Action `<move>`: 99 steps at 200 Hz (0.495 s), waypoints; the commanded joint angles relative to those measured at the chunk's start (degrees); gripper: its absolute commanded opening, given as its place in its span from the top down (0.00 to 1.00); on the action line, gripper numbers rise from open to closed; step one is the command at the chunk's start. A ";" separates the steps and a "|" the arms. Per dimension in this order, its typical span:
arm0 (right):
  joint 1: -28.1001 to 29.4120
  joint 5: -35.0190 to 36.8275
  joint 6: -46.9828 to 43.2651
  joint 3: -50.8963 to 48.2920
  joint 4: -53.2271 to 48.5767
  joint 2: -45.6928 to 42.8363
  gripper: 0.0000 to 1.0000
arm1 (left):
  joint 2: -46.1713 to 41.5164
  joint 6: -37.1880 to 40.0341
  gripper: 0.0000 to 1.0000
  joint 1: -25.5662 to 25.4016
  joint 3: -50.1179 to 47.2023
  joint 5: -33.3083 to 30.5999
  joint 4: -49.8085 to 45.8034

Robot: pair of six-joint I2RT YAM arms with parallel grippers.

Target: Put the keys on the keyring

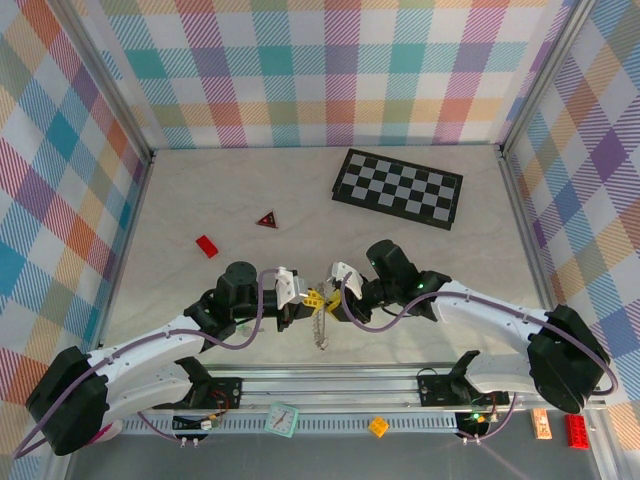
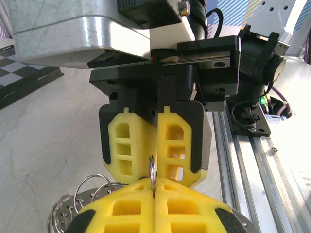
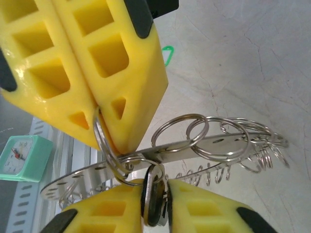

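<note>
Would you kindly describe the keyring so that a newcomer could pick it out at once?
From the chequered board at the far side, come toward the near edge, where the left gripper and right gripper, closing on a key, meet. The keyring hangs between them: a flat grey metal ring, drilled with holes and fringed with small wire rings, unlike the loose red block and red triangle.

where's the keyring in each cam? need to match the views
Top external: the keyring hangs at centre, just below where the two tools meet.
Left wrist: keyring at lower left, with one of its small rings pinched at bottom centre.
Right wrist: keyring runs edge-on across the middle.
Shared landmark: the left tool, yellow-fingered: centre, bottom centre, upper left.
</note>
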 commanded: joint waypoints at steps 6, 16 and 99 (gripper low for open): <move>0.09 -1.37 -1.45 -0.13 -0.72 -1.99 0.87 | -0.93 0.43 1.00 -0.50 -0.30 -0.07 3.29; 0.10 -0.68 -2.19 0.26 -2.14 -2.27 0.89 | -0.94 0.43 1.00 -0.50 -0.31 -0.25 3.14; 0.15 1.50 -5.74 3.86 -8.52 -3.55 1.00 | 0.02 0.79 1.00 -0.49 0.13 -0.23 2.54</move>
